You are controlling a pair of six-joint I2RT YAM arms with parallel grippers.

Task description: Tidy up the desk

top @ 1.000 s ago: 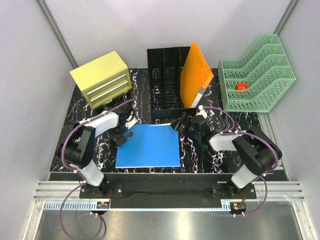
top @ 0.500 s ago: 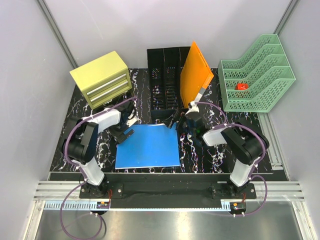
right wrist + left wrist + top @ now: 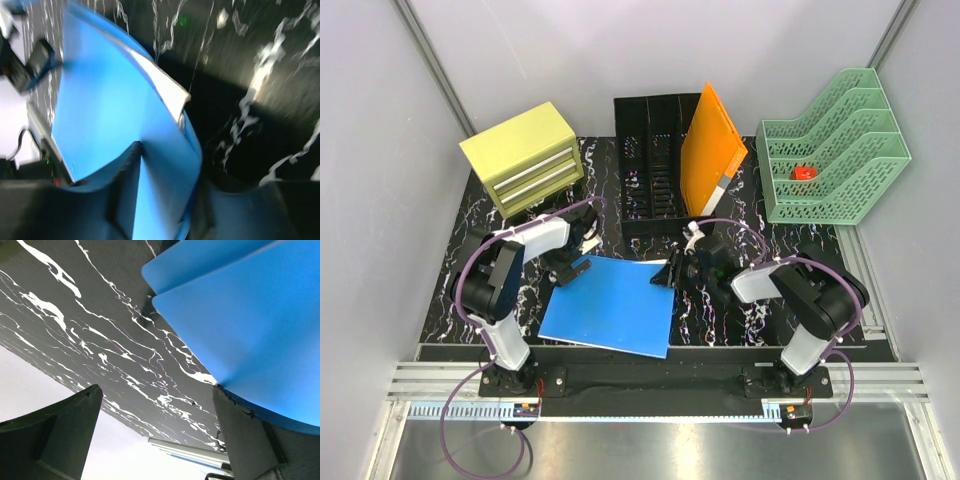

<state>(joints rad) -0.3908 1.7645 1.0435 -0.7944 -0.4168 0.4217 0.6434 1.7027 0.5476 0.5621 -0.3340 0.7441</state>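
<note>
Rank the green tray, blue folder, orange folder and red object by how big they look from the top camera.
Largest to smallest:
1. green tray
2. blue folder
3. orange folder, standing up
4. red object, tiny, inside the tray

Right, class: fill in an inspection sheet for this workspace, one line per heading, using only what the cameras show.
Surface: desk, black with white veins; nothing spilled seen.
Job's things: blue folder lies askew at the near middle.
Clutter: orange folder stands at the right end of the file holder; red item sits in the green tray; drawer unit at far left.
Grippers: left gripper open at the blue folder's far left corner; right gripper closing on its far right corner, which curls up.
Cables: purple cables loop along both arms.
Surroundings: pale walls; metal rail along the near edge.
</note>
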